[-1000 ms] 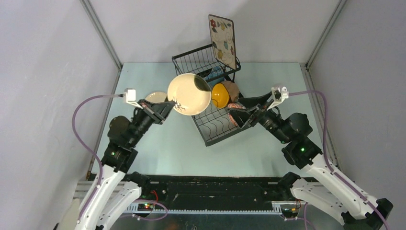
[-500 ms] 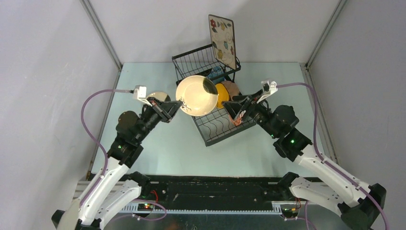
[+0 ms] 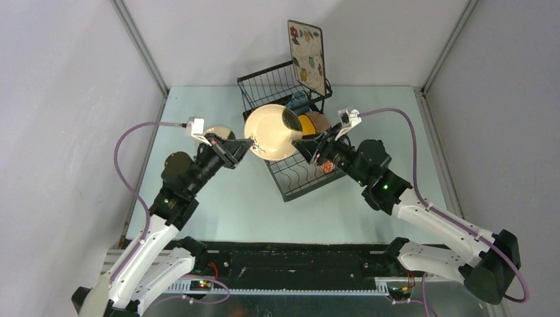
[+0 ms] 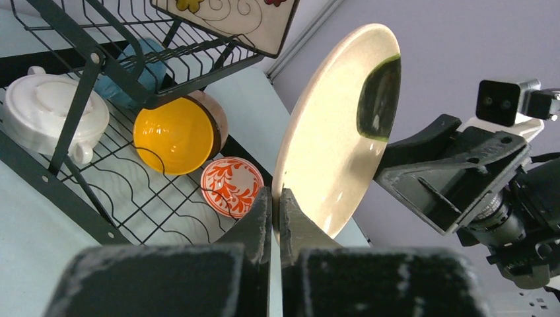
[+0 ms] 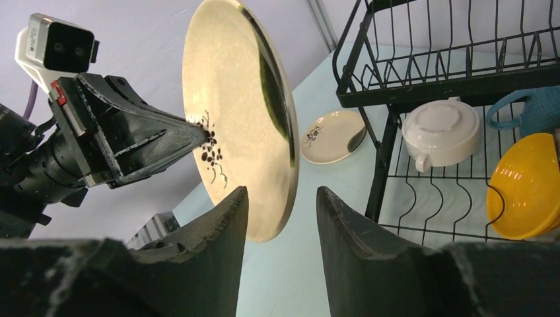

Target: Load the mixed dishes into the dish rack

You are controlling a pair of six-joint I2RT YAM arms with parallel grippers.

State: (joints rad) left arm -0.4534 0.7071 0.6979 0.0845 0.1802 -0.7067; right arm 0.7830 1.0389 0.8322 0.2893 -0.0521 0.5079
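Closer than before, the right gripper (image 5: 280, 198) straddles the rim of the round cream plate (image 3: 271, 132) with jaws apart, while the left gripper (image 4: 276, 198) clamps it upright over the dish rack (image 3: 297, 178). It looks like a handover: the right must close firmly before the left releases.

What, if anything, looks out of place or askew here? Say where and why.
The square floral plate stands tilted at the raised basket's right end, jutting high above its rim; it looks precarious. One small round plate lies on the table, outside the rack.
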